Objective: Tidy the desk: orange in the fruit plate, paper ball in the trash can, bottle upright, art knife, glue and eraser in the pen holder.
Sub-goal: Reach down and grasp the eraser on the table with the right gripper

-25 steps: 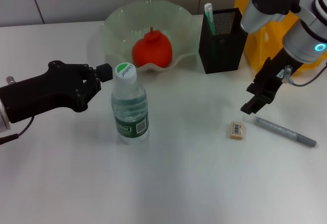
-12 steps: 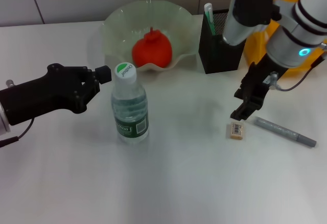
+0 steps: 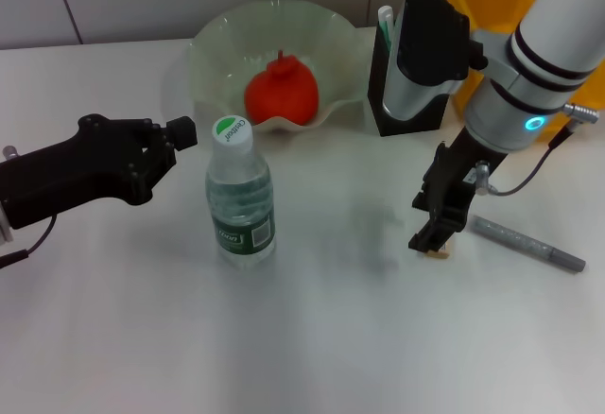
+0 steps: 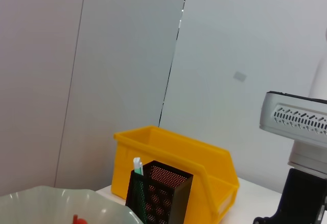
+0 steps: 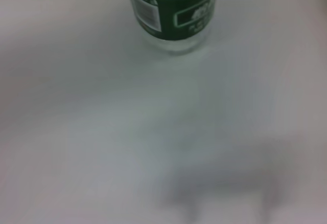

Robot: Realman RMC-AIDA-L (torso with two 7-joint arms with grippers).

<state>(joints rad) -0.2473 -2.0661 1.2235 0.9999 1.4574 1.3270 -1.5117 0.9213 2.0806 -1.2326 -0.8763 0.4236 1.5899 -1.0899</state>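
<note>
The right claw (image 3: 437, 228) is low over the eraser (image 3: 438, 250), near the surface's right edge; it is part open. The eraser seems light and stiff; pinch its 2 long sides.

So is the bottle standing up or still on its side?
Upright. In the head view the bottle stands on its base on the desk, cap on top, with the left gripper beside the cap.
</note>
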